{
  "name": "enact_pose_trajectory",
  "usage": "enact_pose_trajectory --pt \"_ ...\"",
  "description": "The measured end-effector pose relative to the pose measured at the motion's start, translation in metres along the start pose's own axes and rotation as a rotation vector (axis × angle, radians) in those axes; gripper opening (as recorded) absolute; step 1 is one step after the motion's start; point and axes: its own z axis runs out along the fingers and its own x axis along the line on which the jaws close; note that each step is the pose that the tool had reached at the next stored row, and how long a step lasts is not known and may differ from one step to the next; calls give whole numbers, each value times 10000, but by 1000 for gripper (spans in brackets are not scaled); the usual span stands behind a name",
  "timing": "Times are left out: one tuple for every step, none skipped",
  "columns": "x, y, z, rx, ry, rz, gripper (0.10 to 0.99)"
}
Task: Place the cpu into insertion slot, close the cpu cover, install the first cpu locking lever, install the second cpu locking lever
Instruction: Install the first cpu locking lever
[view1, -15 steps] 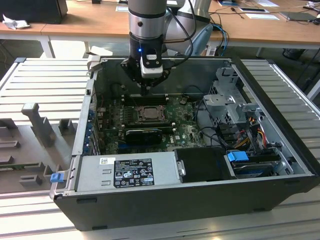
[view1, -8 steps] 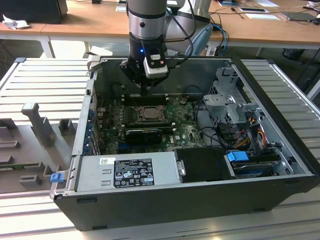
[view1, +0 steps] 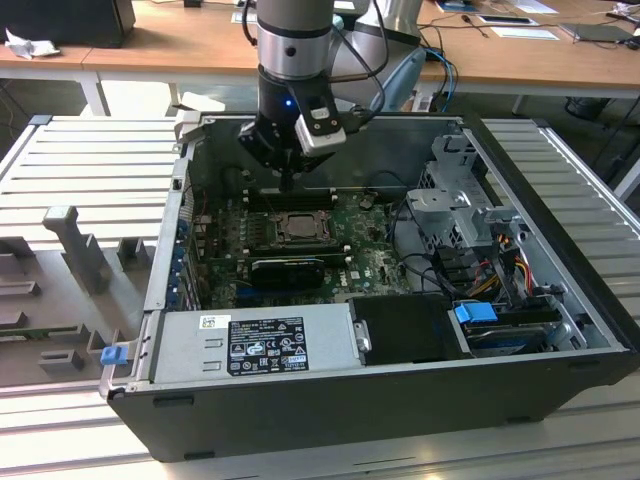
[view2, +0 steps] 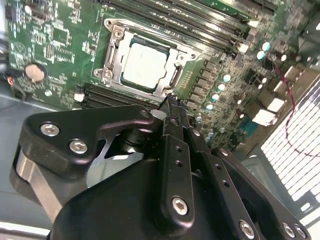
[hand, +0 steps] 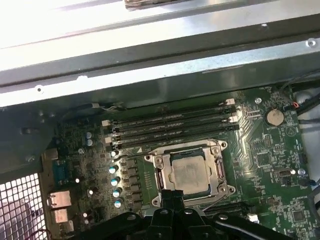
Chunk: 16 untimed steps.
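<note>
While the gripper (view2: 170, 102) hung just over one corner of the socket, its fingers were pinched together with nothing visible between them. My read: closed like that they made one narrow tip, suited to pressing on something small in the tight gap beside the memory slots (hand: 170, 122). The cpu (view2: 144, 65) lay flat in the insertion slot (view2: 116, 34), square to the rim, so placement looked done. The cpu cover (hand: 220, 170) sat down around it, chip showing through the window; it looked closed, probably why the tip was at the frame edge and not over the chip. Couldn't tell whether either locking lever was latched. The socket sat on a green motherboard (hand: 280, 150) inside an open computer case (view1: 330, 400) lying on its side, which left the board facing up for a top-down approach. The case rested on a ribbed metal table (view1: 90, 160). Power supply (view1: 255, 345) was along the near wall, drive cage (view1: 455, 200) and cables toward the exterior view's right. Wooden desks (view1: 180, 45) stood behind.
</note>
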Motion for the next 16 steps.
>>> enact_pose_trajectory --pt "0 0 2 9 15 -283 106" --pt "0 -1 5 14 26 -505 106" --pt "0 -1 7 20 36 -701 106" --pt "0 -1 10 30 54 -1054 106" --pt "0 -1 11 39 70 -1347 106" --pt "0 -1 11 43 81 -1581 106" --pt "0 -1 12 45 85 -1696 106" --pt "0 -1 12 49 94 -1865 106" --pt "0 -1 12 54 103 -2054 106" --pt "0 -1 11 57 109 -2155 106" --pt "0 -1 12 58 112 -2208 106" --pt "0 -1 12 60 114 -2271 106" --pt "0 -1 12 61 117 -2314 106" --pt "0 -1 12 62 119 -2357 106" --pt "0 -1 12 63 121 -2402 106" --pt "0 -1 12 65 124 -2455 106"
